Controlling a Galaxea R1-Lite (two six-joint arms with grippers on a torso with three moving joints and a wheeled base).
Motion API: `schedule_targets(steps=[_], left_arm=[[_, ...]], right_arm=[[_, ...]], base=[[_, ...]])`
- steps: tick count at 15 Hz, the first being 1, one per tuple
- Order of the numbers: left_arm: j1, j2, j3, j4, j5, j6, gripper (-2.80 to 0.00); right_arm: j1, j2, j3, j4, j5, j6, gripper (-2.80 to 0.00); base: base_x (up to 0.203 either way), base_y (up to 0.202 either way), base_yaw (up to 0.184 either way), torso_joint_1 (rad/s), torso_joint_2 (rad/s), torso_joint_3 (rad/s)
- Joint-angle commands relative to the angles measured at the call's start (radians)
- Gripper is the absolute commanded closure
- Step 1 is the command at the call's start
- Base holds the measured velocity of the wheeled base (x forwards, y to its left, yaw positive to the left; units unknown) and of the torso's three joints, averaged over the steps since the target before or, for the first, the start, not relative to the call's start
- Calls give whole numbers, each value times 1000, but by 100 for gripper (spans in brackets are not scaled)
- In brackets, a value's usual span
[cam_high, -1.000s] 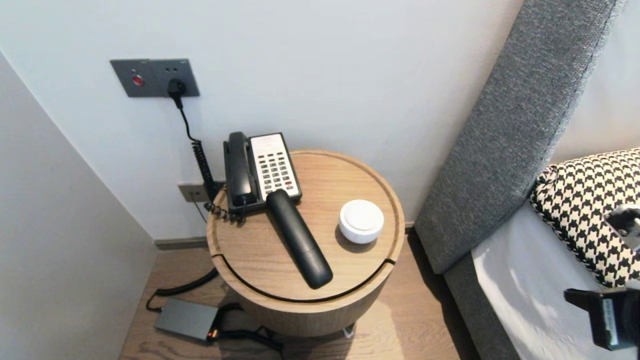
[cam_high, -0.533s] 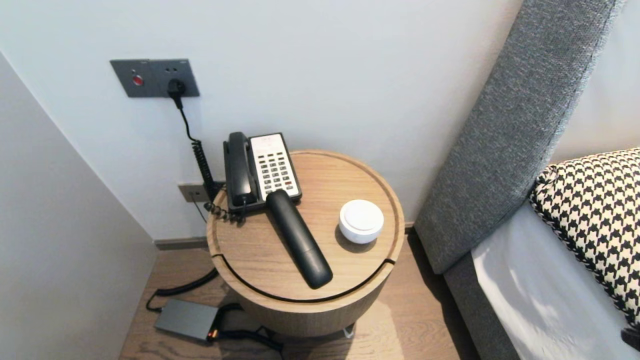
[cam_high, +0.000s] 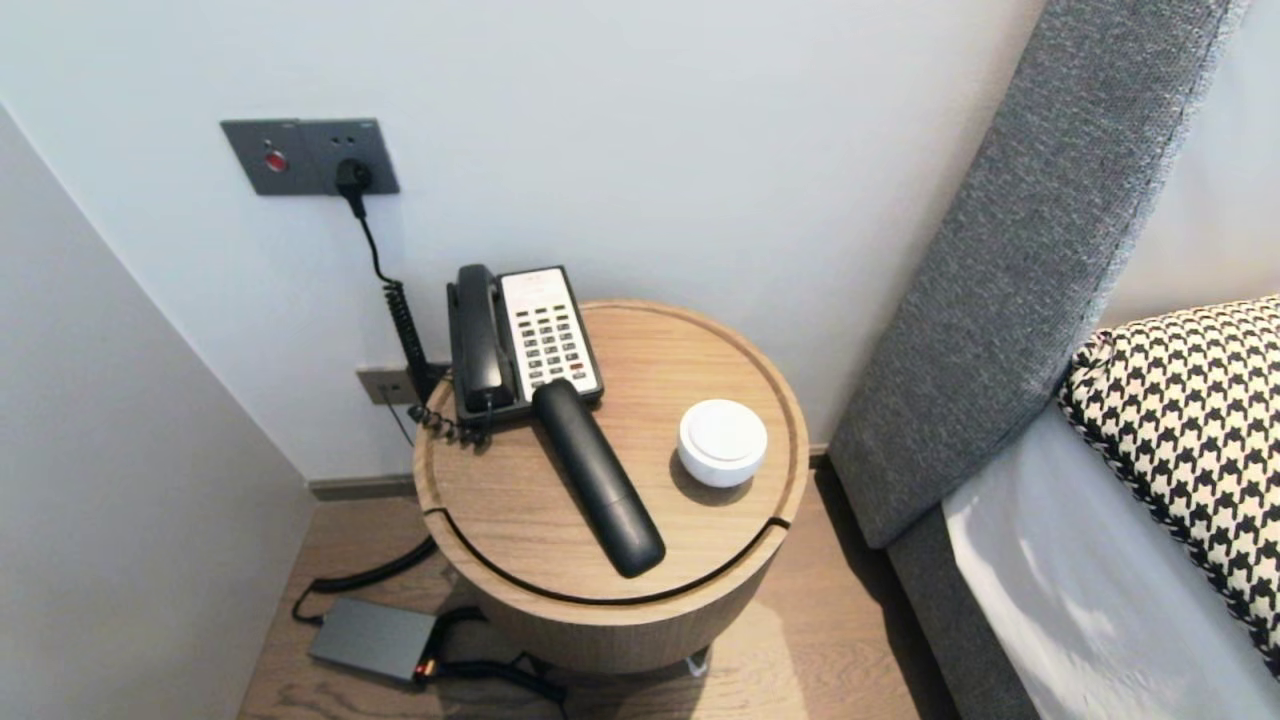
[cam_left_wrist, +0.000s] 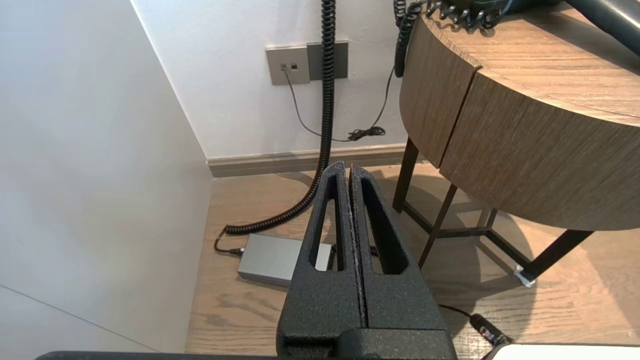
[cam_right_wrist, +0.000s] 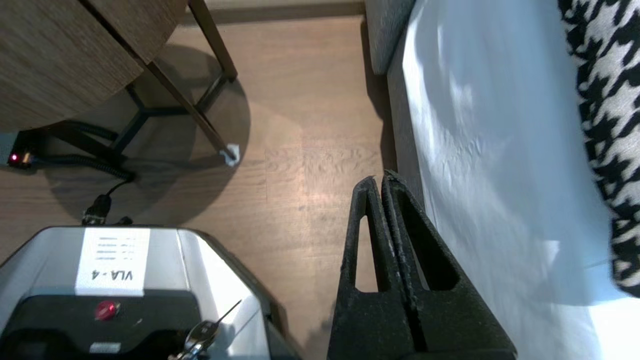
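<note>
Bedding lies just beside the right gripper (cam_right_wrist: 380, 176): a white mattress sheet (cam_right_wrist: 500, 150), with bare floor (cam_right_wrist: 310, 125) under the fingers, which are pressed together on nothing. The sheet is judged soft, slack and light; it would be pinched at a fold near its edge rather than pressed flat.

Ahead of the left gripper (cam_left_wrist: 348, 164), likewise closed and empty, a round wooden table (cam_left_wrist: 525, 165) is seen, apart from the fingers. It is judged stiff and too heavy for a single pinch.

Beyond the left fingertips, low on the floor, a grey adapter box (cam_left_wrist: 272, 257) is laid with cords (cam_left_wrist: 280, 217) attached. It is judged rigid, smooth-sided and tethered, so it would be taken across its narrow width, clear of the cords.

The tabletop is shown whole only by the head view: a black remote (cam_high: 598, 478) is laid there with its far end at the telephone (cam_high: 520, 340), and neither gripper appears. The table legs and the closed left fingers are given by the left wrist view, and the bed edge beside the right fingers by the right wrist view.
</note>
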Motion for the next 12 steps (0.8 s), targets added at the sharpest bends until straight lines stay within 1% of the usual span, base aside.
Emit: schedule_targets(steps=[1,3,7,8,9,12], left_arm=[[0,0,12,-1,0,0,0],[0,0,12,-1,0,0,0],[0,0,12,-1,0,0,0],[1,0,12,-1,0,0,0],[0,0,12,-1,0,0,0],[0,0,12,-1,0,0,0]], right_arm=[[3,-135,80,-23,5,-7,0],[3,-195,135,-100,-3,-20,0],[12,-289,150,-108,-14,-20,0],[12,-296,175,-116,-19,-15,0],[12,-304,185,-158,-22,-12,0],[13,-310,188,-162,-23,18,0]], base=[[0,0,0,0,0,0],[0,0,0,0,0,0],[0,0,0,0,0,0],[0,0,0,0,0,0],[0,0,0,0,0,0],[0,0,0,0,0,0]])
